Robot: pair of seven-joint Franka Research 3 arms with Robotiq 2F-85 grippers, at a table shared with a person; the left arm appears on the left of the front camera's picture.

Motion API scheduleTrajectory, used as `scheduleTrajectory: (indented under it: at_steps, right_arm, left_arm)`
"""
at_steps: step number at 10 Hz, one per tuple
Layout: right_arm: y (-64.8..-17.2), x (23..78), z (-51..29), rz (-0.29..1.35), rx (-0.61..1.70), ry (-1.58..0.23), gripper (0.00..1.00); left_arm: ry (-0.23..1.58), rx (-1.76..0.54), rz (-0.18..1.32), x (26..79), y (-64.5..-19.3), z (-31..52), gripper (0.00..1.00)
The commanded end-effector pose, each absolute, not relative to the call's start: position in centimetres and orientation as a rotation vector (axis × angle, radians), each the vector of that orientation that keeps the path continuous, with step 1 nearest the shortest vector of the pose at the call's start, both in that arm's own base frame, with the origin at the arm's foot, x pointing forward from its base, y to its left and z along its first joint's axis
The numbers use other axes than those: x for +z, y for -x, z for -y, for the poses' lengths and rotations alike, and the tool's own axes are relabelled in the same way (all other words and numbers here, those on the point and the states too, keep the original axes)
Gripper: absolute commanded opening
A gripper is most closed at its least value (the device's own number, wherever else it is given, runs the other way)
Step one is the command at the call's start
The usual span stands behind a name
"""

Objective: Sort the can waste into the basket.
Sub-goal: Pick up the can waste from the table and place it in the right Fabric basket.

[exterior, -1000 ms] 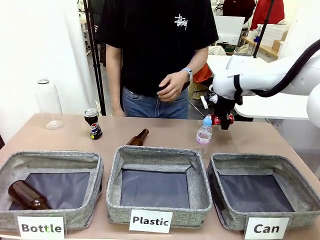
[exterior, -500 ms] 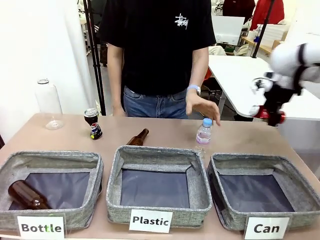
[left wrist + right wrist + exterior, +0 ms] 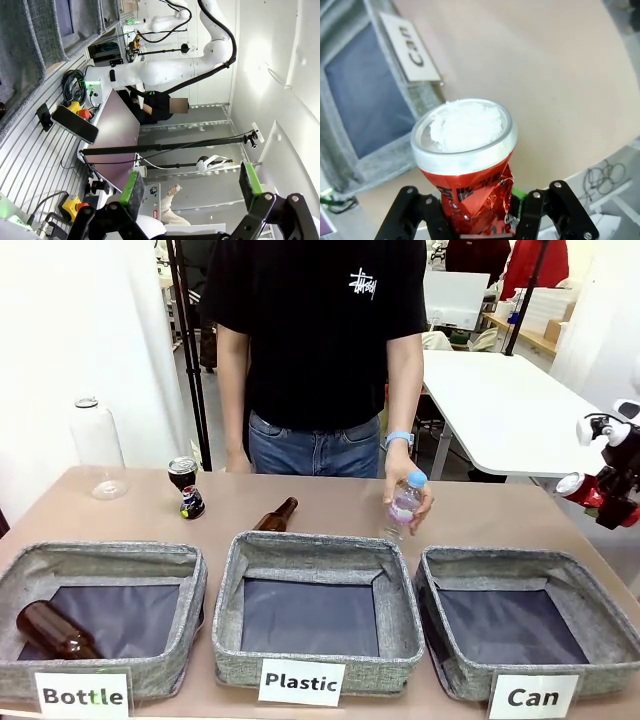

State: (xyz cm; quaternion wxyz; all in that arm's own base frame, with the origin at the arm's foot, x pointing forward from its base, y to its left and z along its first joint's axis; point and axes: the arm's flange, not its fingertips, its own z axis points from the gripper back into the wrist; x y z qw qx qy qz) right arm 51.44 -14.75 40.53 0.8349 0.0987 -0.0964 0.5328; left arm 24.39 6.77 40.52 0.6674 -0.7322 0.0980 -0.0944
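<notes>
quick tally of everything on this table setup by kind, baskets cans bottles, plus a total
grey fabric baskets: 3
metal drink cans: 2, shiny red can, dark can
brown glass bottles: 2
clear plastic bottles: 2
total: 9

Gloss against rough weave
The red can (image 3: 472, 200) is glossy, crumpled metal with a dull silver end; the grey basket (image 3: 500, 562) is rough woven fabric; the table (image 3: 500, 515) looks smooth and matt.
</notes>
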Motion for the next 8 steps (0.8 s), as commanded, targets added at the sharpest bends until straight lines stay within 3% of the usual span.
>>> scheduleTrajectory:
  at_steps: [1, 2, 3, 5, 8]
  right_arm:
    - [-50.9, 40.6, 15.2, 0.214, 1.116, -0.198, 0.0]
    - [-52.2, 41.0, 13.6, 0.217, 1.049, -0.197, 0.0]
    - [-50.7, 42.4, 12.0, 0.193, 0.956, -0.108, 0.0]
    - [-44.4, 44.5, 7.1, 0.094, 0.842, -0.035, 0.0]
    - [-38.2, 41.6, -1.4, -0.025, 0.992, 0.056, 0.0]
  left_arm:
    - [1.664, -0.211, -0.212, 40.8, -24.5, -6.9, 1.0]
    - [1.664, -0.211, -0.212, 40.8, -24.5, -6.9, 1.0]
    - [1.664, -0.211, -0.212, 40.8, -24.5, -6.9, 1.0]
    - [1.664, -0.211, -0.212, 40.8, -24.5, -6.9, 1.0]
    - [1.664, -0.211, -0.212, 40.8, -24.5, -6.9, 1.0]
